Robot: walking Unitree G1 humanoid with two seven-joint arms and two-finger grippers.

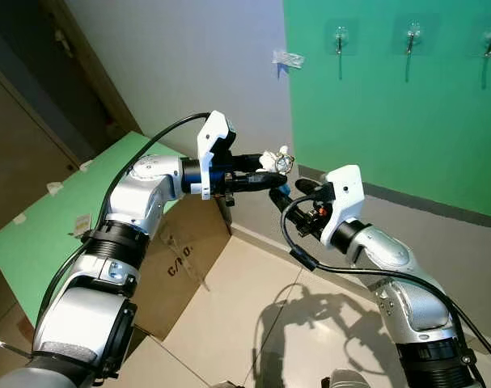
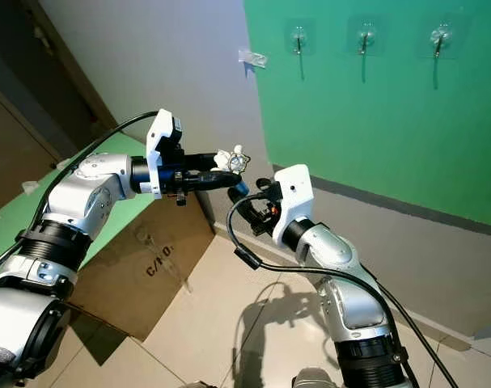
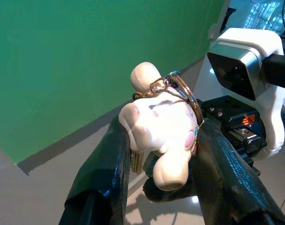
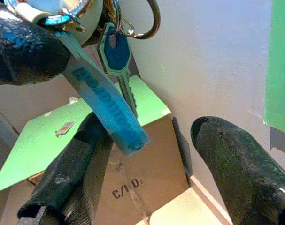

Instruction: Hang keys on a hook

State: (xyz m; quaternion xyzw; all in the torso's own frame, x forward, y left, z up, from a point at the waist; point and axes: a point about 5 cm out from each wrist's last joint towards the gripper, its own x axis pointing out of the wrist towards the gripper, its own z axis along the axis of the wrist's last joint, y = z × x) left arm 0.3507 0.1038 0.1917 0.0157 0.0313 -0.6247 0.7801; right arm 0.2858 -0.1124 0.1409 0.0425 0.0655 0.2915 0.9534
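Left gripper point(image 1: 271, 171) is clamped on the keys point(image 3: 163, 133) by the white charm, held mid-air well below the hooks point(image 1: 340, 38). Right gripper point(image 4: 151, 178), fingers spread wide, is placed just under the dangling strap point(image 4: 107, 110) (approx. handover pose). Strap should be pinched w/ care before release.

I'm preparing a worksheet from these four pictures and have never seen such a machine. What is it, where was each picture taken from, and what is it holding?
It is a humanoid robot with two silver arms, each ending in a two-fingered black claw. Two pictures come from its head, looking forward and down; the other two come from cameras on each wrist. The left claw is shut on a bunch of keys with a white charm; a key and blue strap dangle below. The right claw waits open just beneath. Hooks sit high on the green wall. A cardboard box stands on the floor.
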